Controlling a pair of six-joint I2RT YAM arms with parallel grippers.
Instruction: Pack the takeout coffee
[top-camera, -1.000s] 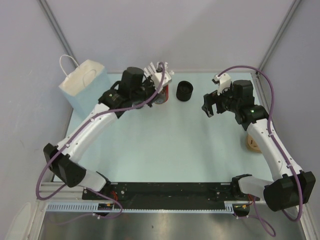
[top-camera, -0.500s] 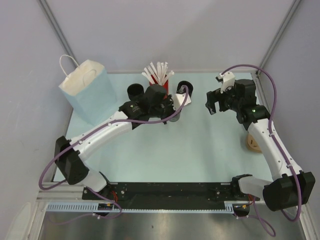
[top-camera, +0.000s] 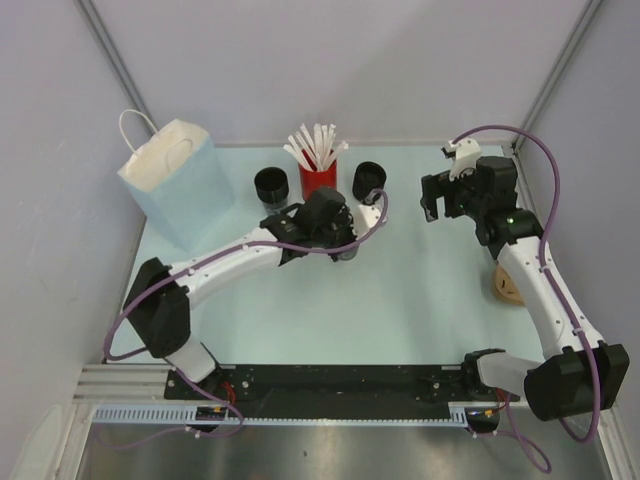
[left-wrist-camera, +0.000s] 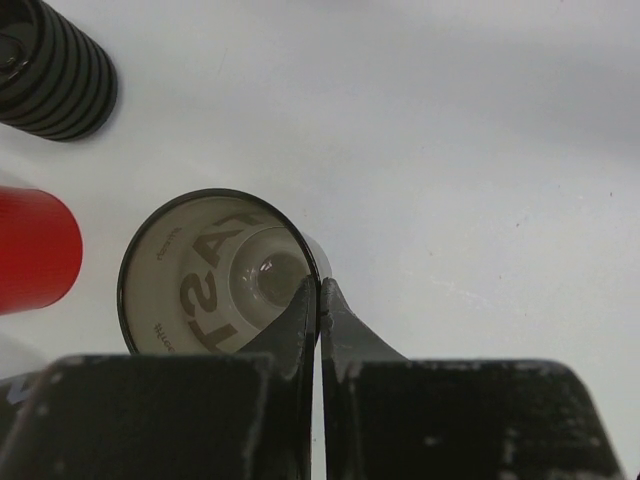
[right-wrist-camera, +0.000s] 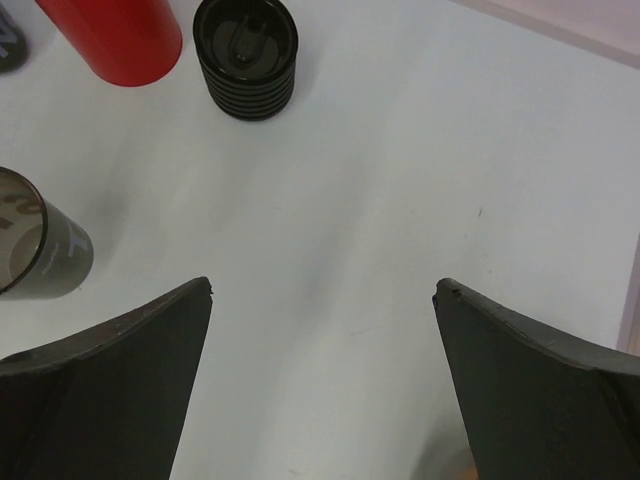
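A smooth dark takeout coffee cup with letters and a ribbed black one stand at the back, one left (top-camera: 270, 187) and one right (top-camera: 368, 181) of the red cup of white sticks (top-camera: 320, 177). The right one shows its lid in the right wrist view (right-wrist-camera: 245, 45). My left gripper (top-camera: 346, 238) is in front of the red cup. It is shut (left-wrist-camera: 319, 290) on the rim of a third, open dark cup (left-wrist-camera: 205, 275) with a black rim and printed letters inside; one finger is inside, one outside. That cup also shows in the right wrist view (right-wrist-camera: 40, 250). My right gripper (top-camera: 432, 200) is open and empty (right-wrist-camera: 323, 287), right of the cups.
A pale blue paper bag (top-camera: 172, 182) with white handles stands at the back left. A tan cardboard tray (top-camera: 503, 286) lies at the right edge, partly under my right arm. Grey walls close in the back and both sides.
My left arm came down and slightly right to in front of the red cup, uncovering the left dark cup and the sticks. My right gripper moved slightly back and right.
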